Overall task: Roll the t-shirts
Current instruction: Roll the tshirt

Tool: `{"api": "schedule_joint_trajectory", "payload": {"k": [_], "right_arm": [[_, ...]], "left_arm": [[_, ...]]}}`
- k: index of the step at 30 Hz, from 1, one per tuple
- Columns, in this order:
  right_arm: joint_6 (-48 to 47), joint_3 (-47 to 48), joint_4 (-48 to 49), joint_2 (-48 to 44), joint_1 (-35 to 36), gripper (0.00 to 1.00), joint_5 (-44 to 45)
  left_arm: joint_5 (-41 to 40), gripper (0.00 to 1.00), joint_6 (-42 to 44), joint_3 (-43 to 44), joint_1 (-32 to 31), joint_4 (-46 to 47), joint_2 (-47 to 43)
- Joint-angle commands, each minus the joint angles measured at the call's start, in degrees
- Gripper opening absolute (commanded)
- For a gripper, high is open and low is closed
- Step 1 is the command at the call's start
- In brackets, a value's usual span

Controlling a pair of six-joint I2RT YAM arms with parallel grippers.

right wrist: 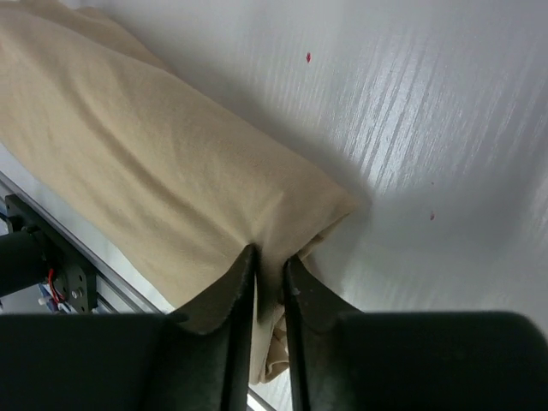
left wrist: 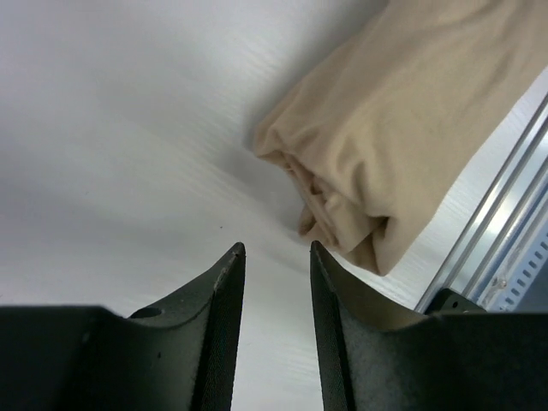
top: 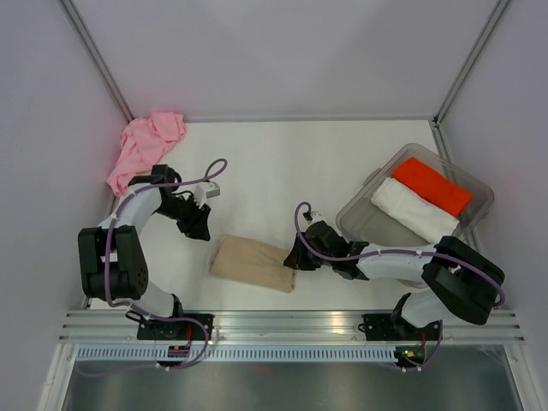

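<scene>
The tan t-shirt (top: 253, 264) lies rolled into a short bundle near the table's front edge. My right gripper (top: 295, 257) is at its right end. In the right wrist view the jaws (right wrist: 270, 255) stand narrow with a puckered fold of the tan cloth (right wrist: 163, 163) pinched between them. My left gripper (top: 201, 229) hovers just left of and behind the roll. It is open (left wrist: 276, 248) with only bare table between its fingers, and the roll's end (left wrist: 385, 163) is a little beyond the tips. The pink t-shirt (top: 144, 147) lies crumpled in the back left corner.
A clear plastic bin (top: 353, 216) stands at the right, holding a folded red cloth (top: 432, 186) and a folded white cloth (top: 413, 210). An aluminium rail (top: 291, 321) runs along the near edge, close to the roll. Walls enclose the table on three sides.
</scene>
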Motion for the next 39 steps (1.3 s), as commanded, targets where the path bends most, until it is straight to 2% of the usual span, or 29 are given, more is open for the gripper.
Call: {"api": "schedule_joint_trajectory", "payload": {"k": [1,2,5,8,10,13,16,20,23,24,26,27,29,33,39], "right_arm": [[0.6,1.95,-3.6,-2.14,0.97,0.28,5.72],[-0.19,2.65,-4.99,-2.23,0.97,0.37,5.9],[-3.79,5.99,-8.6,-2.41,0.88,0.48,6.34],[-6.96,7.75,-9.58,-3.02,0.88,0.55,6.34],[-8.98,8.63,-9.58,-2.67,0.44,0.56,5.82],[-10.04,9.69,-9.23,-0.83,-0.17,0.53,4.68],[-10.48,10.04,-7.74,1.11,-0.96,0.42,3.62],[-10.75,10.04,-6.86,2.17,-1.93,0.32,1.07],[-10.57,9.78,-6.15,2.43,-2.98,0.2,0.63],[-10.4,9.78,-6.06,2.6,-3.16,0.18,0.54],[-10.05,9.43,-4.58,3.56,-3.69,0.1,-0.68],[-9.78,9.25,-3.87,3.92,-3.95,0.08,-1.21],[-9.17,9.25,-2.11,5.32,-4.22,0.06,-3.32],[-8.73,9.34,-1.05,6.73,-4.3,0.05,-4.29],[-8.28,7.4,0.53,8.75,-6.32,0.06,-5.25]], "left_arm": [[2.17,0.42,-3.31,-1.52,-3.02,-0.43,-2.62],[2.78,0.42,-4.18,-1.35,-3.28,-0.43,-2.35],[3.83,0.43,-4.98,0.05,-3.55,-0.51,-3.31],[5.5,0.49,-6.21,1.73,-3.55,-0.6,-4.81],[6.21,0.56,-7.44,2.52,-3.55,-0.6,-4.73],[6.56,0.56,-8.23,2.52,-6.36,-0.6,-2.36],[6.21,0.61,-9.2,1.65,-8.73,-0.51,0.01],[1.84,0.61,-12.53,-0.9,-10.23,3.96,1.51],[0.24,0.5,-13.68,-1.17,-10.31,4.85,3.62],[0.06,0.37,-14.03,-1.17,-10.23,5.54,4.15],[-0.81,0.22,-15.78,-1.26,-10.32,6.86,5.37],[-0.99,0.11,-16.23,-1.17,-10.32,7.91,5.99],[-0.47,0.03,-17.19,-0.29,-10.32,8.1,8.44],[-2.04,0.02,-17.02,-0.29,-10.32,8.1,10.83],[-9.34,0.02,-15.71,-2.05,-10.32,8.19,11.71]]}}
